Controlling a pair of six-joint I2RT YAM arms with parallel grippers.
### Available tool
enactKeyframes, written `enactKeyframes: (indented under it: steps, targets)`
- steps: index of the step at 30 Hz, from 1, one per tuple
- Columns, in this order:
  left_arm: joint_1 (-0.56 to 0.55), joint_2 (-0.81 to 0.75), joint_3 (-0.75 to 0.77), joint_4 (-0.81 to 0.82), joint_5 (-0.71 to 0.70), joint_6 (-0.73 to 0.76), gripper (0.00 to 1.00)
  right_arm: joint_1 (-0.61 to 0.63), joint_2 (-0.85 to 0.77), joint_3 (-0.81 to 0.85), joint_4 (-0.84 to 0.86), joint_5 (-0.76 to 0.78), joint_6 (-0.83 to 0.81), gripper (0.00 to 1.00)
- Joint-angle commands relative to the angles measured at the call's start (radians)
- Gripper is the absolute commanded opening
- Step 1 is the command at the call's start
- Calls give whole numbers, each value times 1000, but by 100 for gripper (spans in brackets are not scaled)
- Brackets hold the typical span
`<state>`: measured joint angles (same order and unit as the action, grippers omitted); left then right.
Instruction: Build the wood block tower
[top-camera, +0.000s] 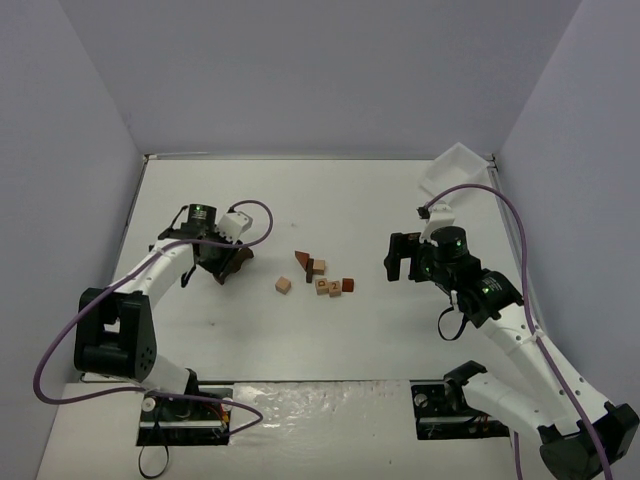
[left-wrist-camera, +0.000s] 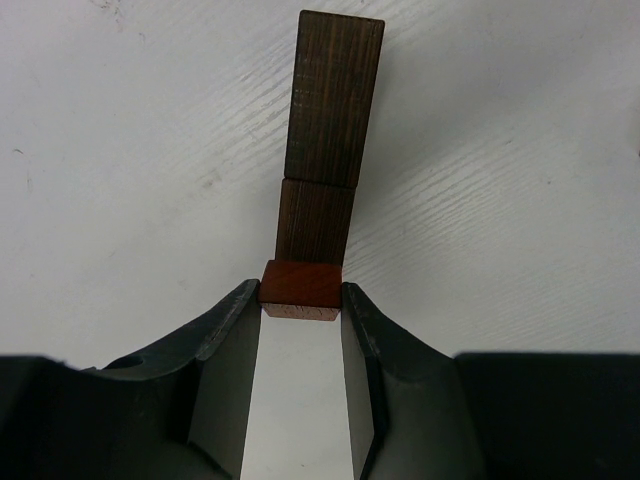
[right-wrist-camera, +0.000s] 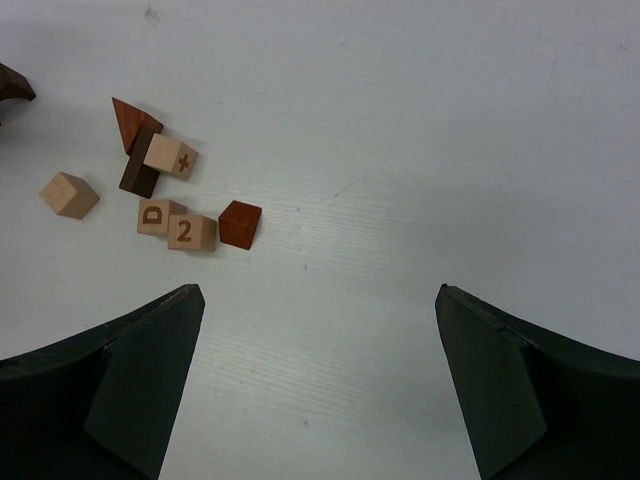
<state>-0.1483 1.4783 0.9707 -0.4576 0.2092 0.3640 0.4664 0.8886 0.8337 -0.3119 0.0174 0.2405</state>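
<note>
Top external: wood blocks (top-camera: 322, 286) lie far from white tray (top-camera: 458, 160).

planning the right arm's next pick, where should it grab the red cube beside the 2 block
Probably come from above and pinch the red cube across its near and far faces in the right wrist view; the 2 block crowds its left face, leaving no finger room.

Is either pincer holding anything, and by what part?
The left pincer clamps a small reddish-brown block by its two opposite sides, at the fingertips. The right pincer is open, holding nothing.
</note>
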Motion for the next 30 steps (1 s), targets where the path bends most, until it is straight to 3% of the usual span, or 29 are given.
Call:
enactKeyframes:
  steps: [1,30]
  targets:
    - [7,0,39,34,21,19,2,5,13,24,34,-8,-9,100]
    - [22,21,41,38,31,5,6,5,6,18,36,-7,-7,100]
